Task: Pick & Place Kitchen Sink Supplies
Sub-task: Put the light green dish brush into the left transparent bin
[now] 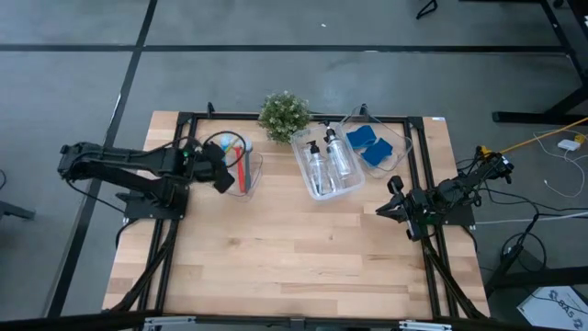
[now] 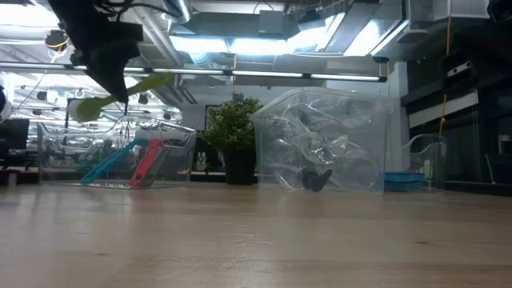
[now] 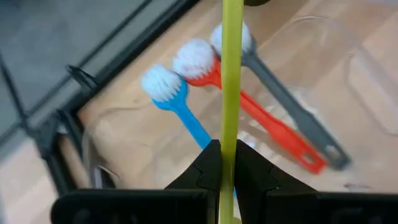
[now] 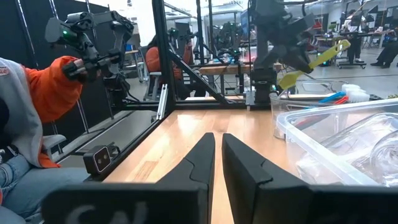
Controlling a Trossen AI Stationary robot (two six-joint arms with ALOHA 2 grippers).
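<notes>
My left gripper (image 1: 220, 175) is shut on a yellow-green dish brush (image 3: 231, 74) above the left clear bin (image 1: 254, 164). It also shows in the low view (image 2: 120, 92). In that bin lie a blue brush (image 3: 177, 102), a red brush (image 3: 249, 106) and a grey brush (image 3: 292, 106), their white heads together. Two clear pump bottles lie in the middle bin (image 1: 326, 161). Blue sponges lie in the right bin (image 1: 367, 145). My right gripper (image 1: 390, 210) is shut and empty near the table's right edge. My left gripper pinches the yellow-green brush's thin handle (image 3: 230, 134) between its two fingers, about midway along it. The fingers come from above and lie across the handle. The brush is lifted clear above the bin and tilted, its head end (image 2: 84, 108) lower than its handle end (image 2: 164, 80).
A small green potted plant (image 1: 283, 115) stands at the table's far edge between the left and middle bins. A dark frame runs along the table's sides. The bare wooden top (image 1: 294, 248) stretches toward the near edge. A person in an orange sleeve (image 4: 53, 84) sits beyond the table.
</notes>
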